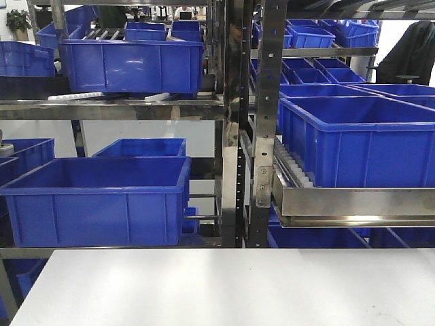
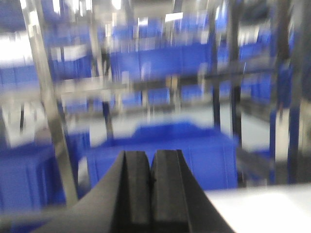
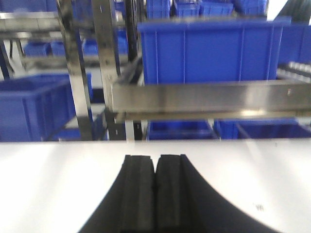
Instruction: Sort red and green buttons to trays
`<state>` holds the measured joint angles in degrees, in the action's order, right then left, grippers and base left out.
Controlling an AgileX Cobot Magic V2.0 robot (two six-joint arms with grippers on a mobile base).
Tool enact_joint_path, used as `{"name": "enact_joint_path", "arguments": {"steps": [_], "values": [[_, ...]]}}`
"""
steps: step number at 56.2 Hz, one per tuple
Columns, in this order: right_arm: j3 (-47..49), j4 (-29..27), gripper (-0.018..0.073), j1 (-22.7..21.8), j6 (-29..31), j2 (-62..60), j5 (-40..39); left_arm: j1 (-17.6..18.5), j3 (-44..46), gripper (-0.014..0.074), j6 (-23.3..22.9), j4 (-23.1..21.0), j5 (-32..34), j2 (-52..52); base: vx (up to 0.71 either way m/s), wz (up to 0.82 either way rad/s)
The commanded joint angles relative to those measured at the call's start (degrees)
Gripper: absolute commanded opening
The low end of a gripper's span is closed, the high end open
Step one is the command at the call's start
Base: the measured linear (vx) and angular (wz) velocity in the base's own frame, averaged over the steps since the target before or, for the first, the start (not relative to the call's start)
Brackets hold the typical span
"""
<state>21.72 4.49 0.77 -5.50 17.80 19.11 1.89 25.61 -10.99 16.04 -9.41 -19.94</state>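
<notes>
Item: buttons and trays. Neither is seen in any view (only the desk and blue crates are shown). Left claw and right claw: pressed together, nothing held. Handling, as presumed: light, rigid, smooth; best gripped across the body.

White table: smooth flat top, faint glare patches, left edge running diagonally.

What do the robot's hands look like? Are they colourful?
No, both are plain black. The left gripper and right gripper each have two thick, flat-topped fingers that curve outward toward the bottom, like a bell. No cables, stickers or writing show, and the arms themselves are out of view.
</notes>
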Motion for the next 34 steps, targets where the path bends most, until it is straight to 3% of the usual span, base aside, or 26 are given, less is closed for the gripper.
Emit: {"name": "enact_joint_path", "arguments": {"steps": [1,8,15,24,34], "values": [[1.89,0.95,0.0026,-0.29,-0.08,3.71,-3.98,0.15,1.66,0.0028,-1.49,0.04,-0.3,-3.8,0.0,0.0],[1.89,0.95,0.0102,-0.29,-0.08,8.11,-2.69,0.15,1.66,0.0093,-1.49,0.04,-5.64,-7.82,0.0,0.0],[1.89,0.95,0.0239,-0.29,-0.08,11.94,-0.97,0.15,1.66,0.0211,-1.49,0.04,-8.39,-11.69,0.0,0.0],[1.89,0.88,0.0405,-0.29,-0.08,15.1,-0.43,0.15,0.49,0.0424,-1.49,-0.22,-3.84,-15.58,0.0,0.0],[1.89,-1.63,0.0477,-0.29,-0.19,16.27,0.75,0.16,-3.59,0.0613,-1.13,-6.8,1.55,-20.33,0.0,0.0]]}}
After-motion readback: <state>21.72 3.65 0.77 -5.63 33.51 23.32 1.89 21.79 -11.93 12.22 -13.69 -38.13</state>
